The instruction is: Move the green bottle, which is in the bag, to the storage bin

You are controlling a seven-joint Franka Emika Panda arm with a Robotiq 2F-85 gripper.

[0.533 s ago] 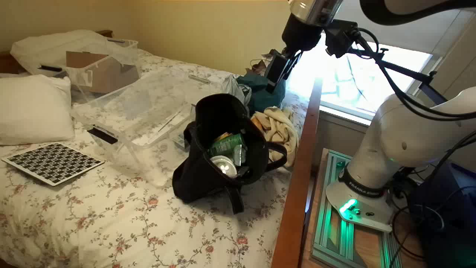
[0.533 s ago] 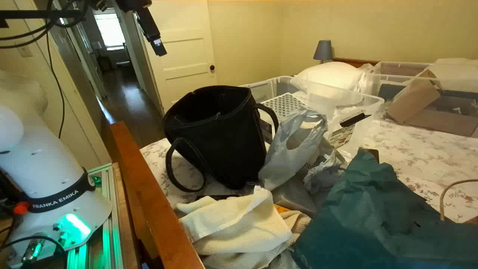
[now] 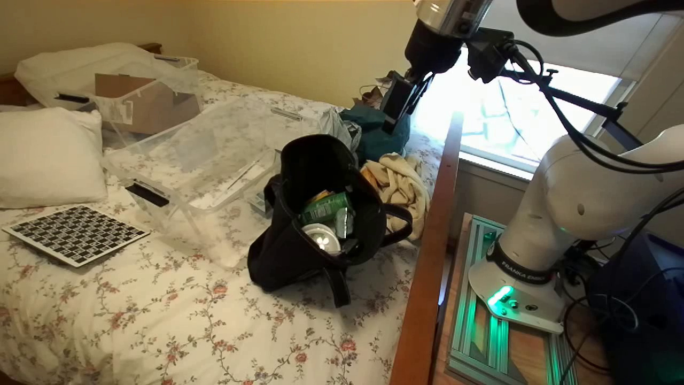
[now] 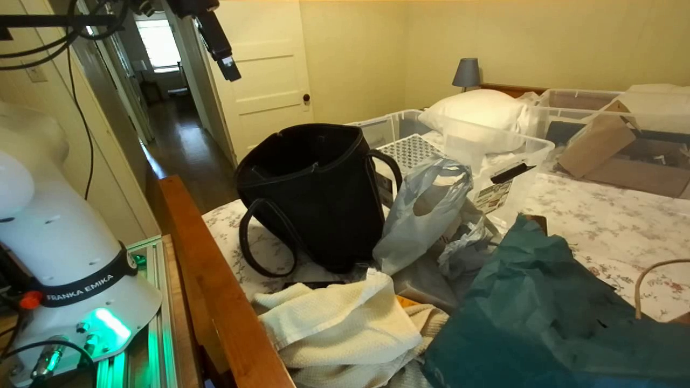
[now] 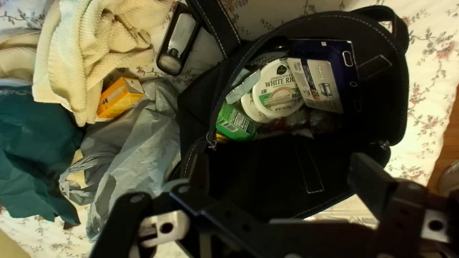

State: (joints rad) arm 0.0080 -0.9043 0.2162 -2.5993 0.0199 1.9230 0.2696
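Fingers (image 5: 371, 182) spread wide apart, raised well clear of the bag (image 3: 294, 254) | green bottle (image 5: 235, 123) lying inside the bag, just beside the white rice tub (image 5: 281, 87) and left of it in the wrist view | in an exterior view, storage bin (image 3: 200, 147) left of the bag, cream towel (image 3: 401, 187) to the bag's right

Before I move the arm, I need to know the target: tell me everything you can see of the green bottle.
The green bottle is bright, rounded and plastic-looking, with a printed label and barcode. It appears to lie on its side inside the black bag, whose rim hides part of it in the wrist view. The white tub and silvery packet sit right beside it; contact is unclear. No cap is discernible. The jaws are not touching it.
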